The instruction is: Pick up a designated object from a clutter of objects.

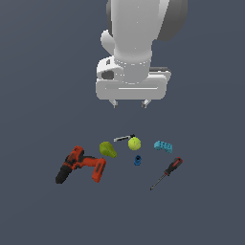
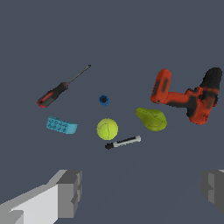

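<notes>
A simulated test scene rather than any real room: everything sits on a flat, featureless dark grey-blue floor [image 1: 38,95] with no walls, furniture or horizon. The smooth, evenly shaded white robot arm [image 1: 136,43] and the unrelated small items laid out below it, a red and black power drill [image 1: 80,165], a green pear [image 1: 108,149], a yellow-green ball [image 1: 134,143], a cyan studded brick [image 1: 163,146] and a screwdriver [image 1: 167,172], look computer rendered.
</notes>
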Controlling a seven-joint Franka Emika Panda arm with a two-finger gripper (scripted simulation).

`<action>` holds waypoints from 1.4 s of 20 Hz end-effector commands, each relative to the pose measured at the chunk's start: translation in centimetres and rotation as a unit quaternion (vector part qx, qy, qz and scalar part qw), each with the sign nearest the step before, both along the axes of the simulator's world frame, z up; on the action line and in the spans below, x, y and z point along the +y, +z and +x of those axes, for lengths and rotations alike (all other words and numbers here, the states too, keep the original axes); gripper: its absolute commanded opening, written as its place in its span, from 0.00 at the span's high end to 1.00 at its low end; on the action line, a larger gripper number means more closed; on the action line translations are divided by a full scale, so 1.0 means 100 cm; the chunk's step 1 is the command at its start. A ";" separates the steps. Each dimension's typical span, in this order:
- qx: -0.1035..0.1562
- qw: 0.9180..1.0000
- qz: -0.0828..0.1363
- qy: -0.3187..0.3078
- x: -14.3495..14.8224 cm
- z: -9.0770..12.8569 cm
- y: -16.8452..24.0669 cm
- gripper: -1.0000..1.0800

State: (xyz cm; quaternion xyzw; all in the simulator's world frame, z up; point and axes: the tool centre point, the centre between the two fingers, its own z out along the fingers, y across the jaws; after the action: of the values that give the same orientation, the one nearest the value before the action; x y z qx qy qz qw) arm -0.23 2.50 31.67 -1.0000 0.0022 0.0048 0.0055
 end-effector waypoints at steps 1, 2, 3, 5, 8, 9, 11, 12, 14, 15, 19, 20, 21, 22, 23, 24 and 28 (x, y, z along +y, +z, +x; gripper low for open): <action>0.000 1.000 0.000 0.000 0.000 0.000 0.000 0.04; 0.000 1.000 0.000 0.000 0.000 0.000 0.000 0.04; 0.000 1.000 -0.001 0.001 0.000 0.001 -0.001 0.04; -0.002 1.000 -0.003 0.003 0.000 0.003 -0.002 0.04; -0.004 1.000 -0.007 0.009 -0.001 0.008 -0.006 0.04; -0.005 1.000 -0.008 0.011 -0.001 0.010 -0.006 0.04; -0.005 1.000 -0.010 0.013 -0.001 0.011 -0.007 0.04; -0.005 1.000 -0.010 0.014 -0.001 0.011 -0.007 0.04; -0.005 1.000 -0.009 0.012 -0.001 0.010 -0.007 0.04; -0.005 1.000 -0.009 0.010 -0.001 0.010 -0.007 0.04; -0.005 1.000 -0.008 -0.003 -0.001 0.011 -0.013 0.04; -0.005 1.000 -0.008 -0.008 -0.001 0.011 -0.015 0.04; -0.005 1.000 -0.008 -0.013 -0.001 0.011 -0.018 0.04; -0.005 1.000 -0.008 -0.020 -0.001 0.011 -0.020 0.04; -0.005 1.000 -0.007 -0.026 0.000 0.011 -0.023 0.04; -0.005 0.999 -0.007 -0.034 0.000 0.011 -0.026 0.04; -0.004 0.998 -0.006 -0.070 0.000 0.011 -0.042 0.04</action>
State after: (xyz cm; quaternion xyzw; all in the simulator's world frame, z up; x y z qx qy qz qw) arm 0.85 2.47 28.10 -0.9983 0.0583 -0.0001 -0.0004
